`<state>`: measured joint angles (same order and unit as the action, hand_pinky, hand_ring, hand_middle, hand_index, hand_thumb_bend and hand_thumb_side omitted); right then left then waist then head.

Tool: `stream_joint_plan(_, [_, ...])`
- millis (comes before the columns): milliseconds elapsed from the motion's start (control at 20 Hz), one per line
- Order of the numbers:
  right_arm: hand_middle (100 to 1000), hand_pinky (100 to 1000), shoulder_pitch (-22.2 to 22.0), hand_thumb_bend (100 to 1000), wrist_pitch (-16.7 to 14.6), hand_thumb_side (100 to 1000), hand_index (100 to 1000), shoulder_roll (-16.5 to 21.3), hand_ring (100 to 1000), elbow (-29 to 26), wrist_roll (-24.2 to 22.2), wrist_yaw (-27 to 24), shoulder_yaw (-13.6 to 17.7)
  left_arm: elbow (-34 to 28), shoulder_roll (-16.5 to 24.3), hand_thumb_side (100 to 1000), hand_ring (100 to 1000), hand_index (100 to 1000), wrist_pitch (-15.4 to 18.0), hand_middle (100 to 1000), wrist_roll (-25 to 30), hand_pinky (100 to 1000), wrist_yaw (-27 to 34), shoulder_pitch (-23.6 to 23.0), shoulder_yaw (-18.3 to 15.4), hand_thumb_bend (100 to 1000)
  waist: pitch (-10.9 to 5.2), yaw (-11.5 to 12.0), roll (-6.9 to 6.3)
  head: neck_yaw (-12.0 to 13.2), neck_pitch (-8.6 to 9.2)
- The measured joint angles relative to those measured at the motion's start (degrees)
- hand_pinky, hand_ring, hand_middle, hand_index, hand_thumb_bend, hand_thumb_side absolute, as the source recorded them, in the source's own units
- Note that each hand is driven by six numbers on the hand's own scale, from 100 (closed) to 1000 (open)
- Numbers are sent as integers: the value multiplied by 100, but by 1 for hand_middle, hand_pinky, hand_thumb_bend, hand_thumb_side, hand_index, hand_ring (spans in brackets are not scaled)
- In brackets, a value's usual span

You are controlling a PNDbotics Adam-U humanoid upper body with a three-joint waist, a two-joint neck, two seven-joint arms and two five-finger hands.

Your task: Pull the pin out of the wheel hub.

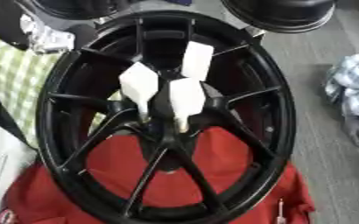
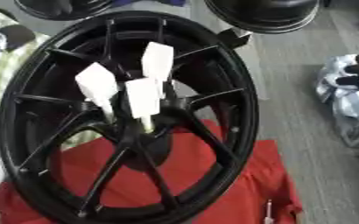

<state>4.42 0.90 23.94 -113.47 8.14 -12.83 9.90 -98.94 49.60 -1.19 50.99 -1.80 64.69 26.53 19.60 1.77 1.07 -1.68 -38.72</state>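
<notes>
A black spoked wheel hub (image 1: 286,113) stands tilted and fills most of both views, its lower part over a red cloth (image 1: 236,148). Three white, blocky pins stick out around its centre: one on the left (image 1: 139,85), one in the middle (image 1: 186,98) and one higher up to the right (image 1: 197,60). The left and middle pins each end in a thin pale stem that goes into the hub. My left hand shows at the upper left of both views.
Two more black wheels lie at the top, one left (image 1: 68,6) and one right (image 1: 282,13). A green checked cloth (image 1: 14,74) lies left of the hub. A blue and white bundle of cloth (image 1: 355,87) sits on the grey floor (image 1: 320,144).
</notes>
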Motion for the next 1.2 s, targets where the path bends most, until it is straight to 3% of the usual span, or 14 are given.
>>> stream_joint_plan(200, [642, 936, 8, 100, 16, 528, 755, 0, 653, 0, -16, 0, -6, 239, -181, 457, 814, 872, 169, 801, 83, 779, -268, 89, 319, 180, 18, -7, -20, 32, 2])
stream_joint_plan(350, [642, 937, 8, 100, 23, 528, 755, 0, 653, 0, -22, 3, -6, 394, -266, 506, 828, 899, 267, 825, 96, 792, -345, 102, 477, 243, 20, -18, -24, 55, 3])
stream_joint_plan(750, [640, 936, 8, 100, 40, 529, 753, -1, 651, 0, -53, 7, -17, 805, -507, 468, 862, 906, 495, 844, 102, 832, -713, 191, 734, 430, 41, -42, 1, 112, 18])
stream_joint_plan(1000, [640, 936, 7, 100, 48, 530, 753, -17, 651, 0, -72, 16, -37, 975, -587, 526, 856, 894, 777, 810, 100, 829, -855, 205, 828, 461, 84, -53, 9, 137, 24])
stream_joint_plan(1200, [640, 937, 9, 100, 52, 531, 753, -51, 651, 0, -73, 33, -38, 1084, -650, 522, 840, 886, 913, 770, 100, 814, -885, 236, 876, 431, 100, -60, 8, 161, 26])
